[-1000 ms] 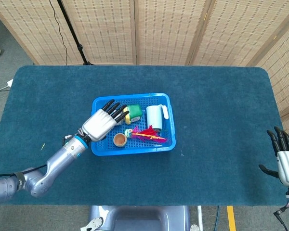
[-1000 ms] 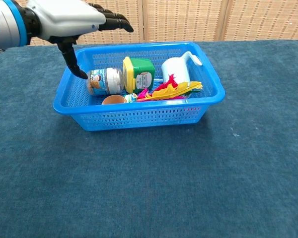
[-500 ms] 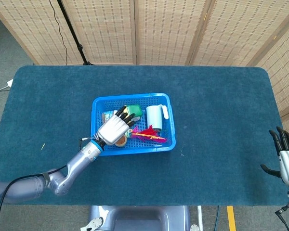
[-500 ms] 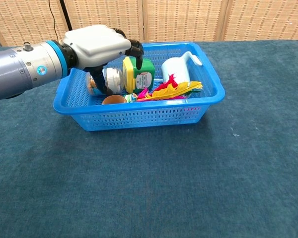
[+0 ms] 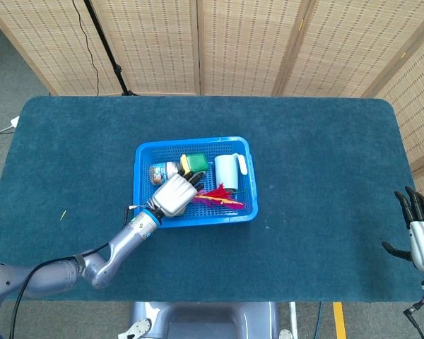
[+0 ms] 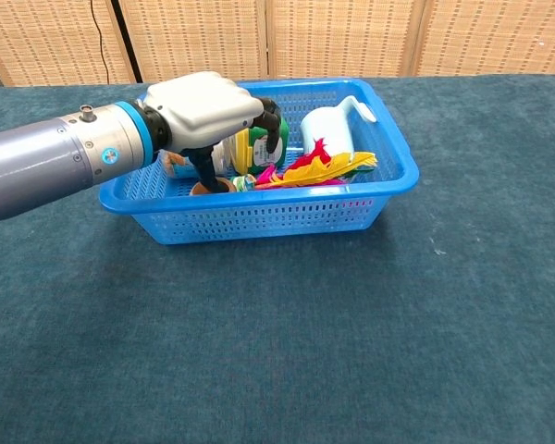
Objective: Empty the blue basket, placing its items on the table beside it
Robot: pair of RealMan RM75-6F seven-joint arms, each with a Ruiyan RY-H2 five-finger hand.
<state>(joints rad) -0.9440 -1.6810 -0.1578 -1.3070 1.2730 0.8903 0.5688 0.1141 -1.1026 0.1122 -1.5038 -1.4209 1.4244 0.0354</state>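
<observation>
Over blue basket [image 5: 145,212] | left robot hand [image 5: 174,195] curled, grasp unclear | step: first pick | next: close on small cup [image 6: 206,187], lift to tabletop [image 5: 318,162]

basket [image 6: 259,217]: glossy blue plastic mesh
bench [image 6: 287,351]: matt, rough teal cloth
left hand [image 6: 208,111]: smooth white plastic shell, black fingers
mug [image 6: 328,129]: smooth white
feathers [image 6: 319,169]: soft, bright
</observation>
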